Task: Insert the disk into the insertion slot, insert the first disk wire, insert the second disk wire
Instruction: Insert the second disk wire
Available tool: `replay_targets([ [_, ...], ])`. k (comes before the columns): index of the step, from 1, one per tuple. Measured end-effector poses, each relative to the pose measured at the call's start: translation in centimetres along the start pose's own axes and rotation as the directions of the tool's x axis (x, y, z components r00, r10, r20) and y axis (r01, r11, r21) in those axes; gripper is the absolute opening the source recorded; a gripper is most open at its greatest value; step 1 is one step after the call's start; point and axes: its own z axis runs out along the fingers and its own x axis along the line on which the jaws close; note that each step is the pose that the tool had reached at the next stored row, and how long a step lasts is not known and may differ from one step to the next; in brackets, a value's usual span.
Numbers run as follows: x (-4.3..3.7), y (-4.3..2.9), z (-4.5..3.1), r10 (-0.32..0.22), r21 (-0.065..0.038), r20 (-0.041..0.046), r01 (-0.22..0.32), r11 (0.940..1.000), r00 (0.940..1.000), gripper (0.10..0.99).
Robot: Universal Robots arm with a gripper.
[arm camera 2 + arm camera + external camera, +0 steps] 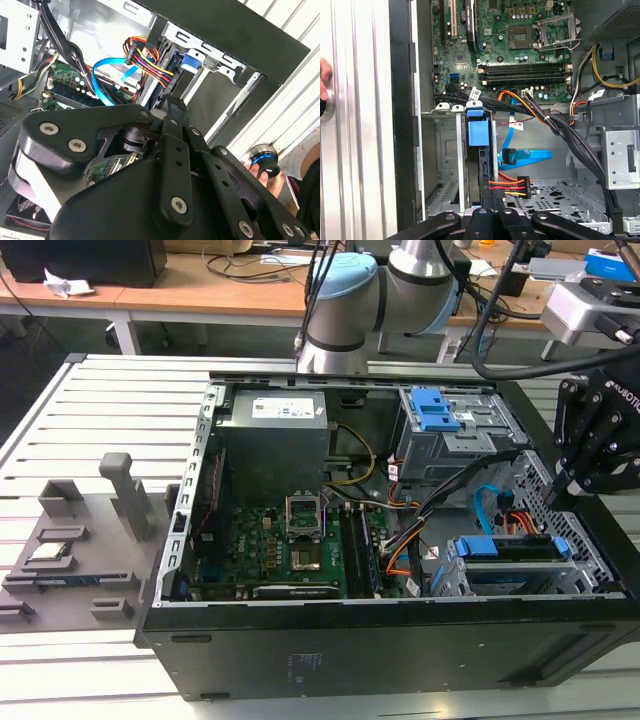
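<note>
Okay, exterior view: disk sits in insertion slot at the case's corner on the exterior view's right, gripper just above. Second wrist view: first disk wire beside it; light and floppy, so you'd grab the stiff plug. First wrist view: gripper's state, can't tell.

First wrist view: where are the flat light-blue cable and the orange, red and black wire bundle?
Flat light-blue cable (536, 155), first wrist view, on its flat stretch.
Orange, red and black wire bundle (505, 188), first wrist view, on wires beside the plug.
</note>
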Motion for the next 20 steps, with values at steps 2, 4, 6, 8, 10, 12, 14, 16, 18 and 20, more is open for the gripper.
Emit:
replay_targets([
  [2,0.0,0.0,-0.01,0.0,0.0,0.0,0.0,1.0,1.0,0.106],
  [4,0.0,0.0,-0.02,0.0,0.0,0.0,0.0,1.0,1.0,0.106],
  [6,0.0,0.0,-0.03,0.0,0.0,0.0,0.0,1.0,1.0,0.235],
  [8,0.0,0.0,-0.04,0.0,0.0,0.0001,0.0,1.0,1.0,0.302],
  [10,-0.08,0.01,0.05,0.0,0.0,-0.0003,0.0,1.0,1.0,0.302],
  [12,-0.47,0.05,0.31,0.0,0.0,-0.0001,0.0,1.0,1.0,0.302],
  [14,-1.02,0.24,0.58,0.0,0.0,0.0001,0.0,1.0,1.0,0.302],
  [16,-1.75,0.92,0.92,0.0,0.0,0.0001,0.0,1.0,1.0,0.302],
  [18,-1.78,1.39,1.03,0.0,0.0,0.0,0.0,1.0,1.0,0.302],
  [20,-1.76,1.91,1.13,0.0,0.0,0.0,0.0,1.0,1.0,0.302],
])
